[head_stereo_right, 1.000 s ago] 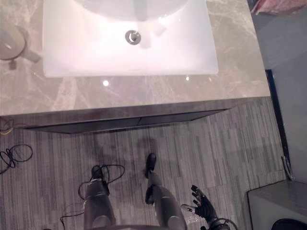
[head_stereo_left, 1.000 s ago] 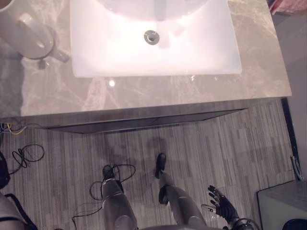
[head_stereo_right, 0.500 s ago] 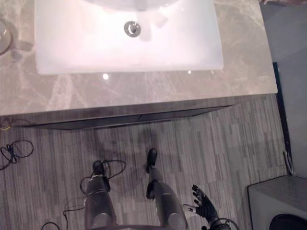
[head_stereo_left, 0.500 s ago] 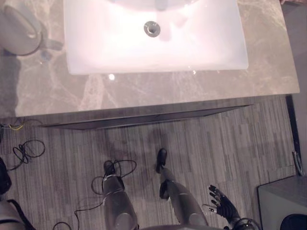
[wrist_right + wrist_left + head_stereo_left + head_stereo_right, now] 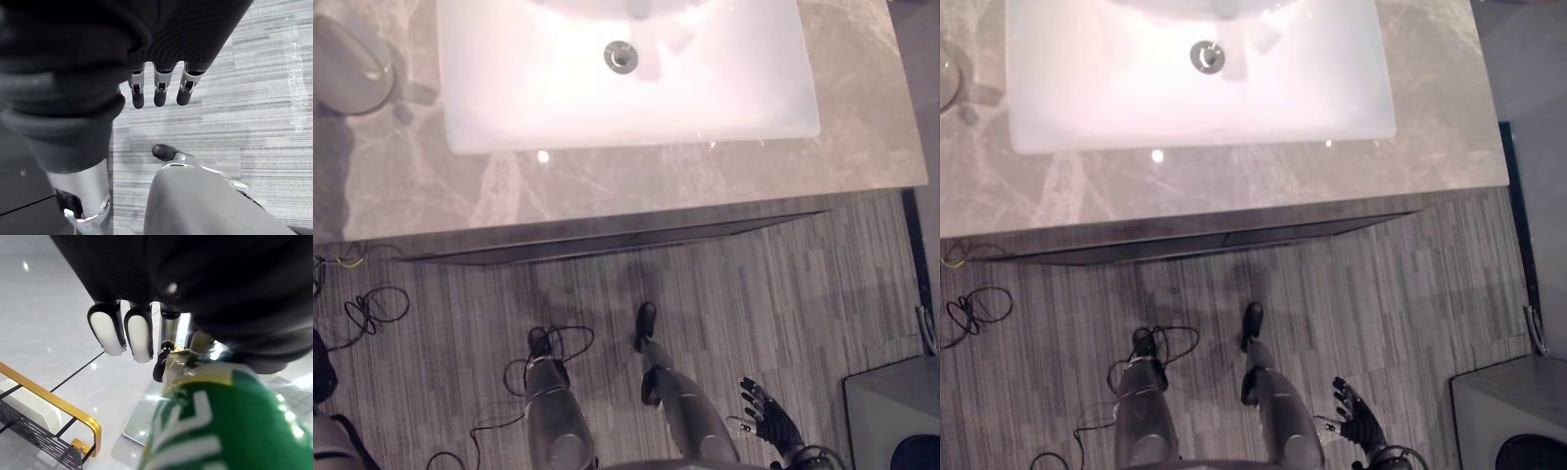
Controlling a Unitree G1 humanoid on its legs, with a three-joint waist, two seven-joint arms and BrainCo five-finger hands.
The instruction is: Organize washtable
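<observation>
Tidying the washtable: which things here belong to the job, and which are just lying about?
Job: counter; sink; white object at the counter's left end; green tube at the left hand; gold-railed rack.
Lying about: grey box on the floor, near the open right hand.

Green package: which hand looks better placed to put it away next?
Left. The left hand holds the green package, with a gold-railed rack close by. The right hand hangs open and empty down over the floor, away from the washtable.
</observation>
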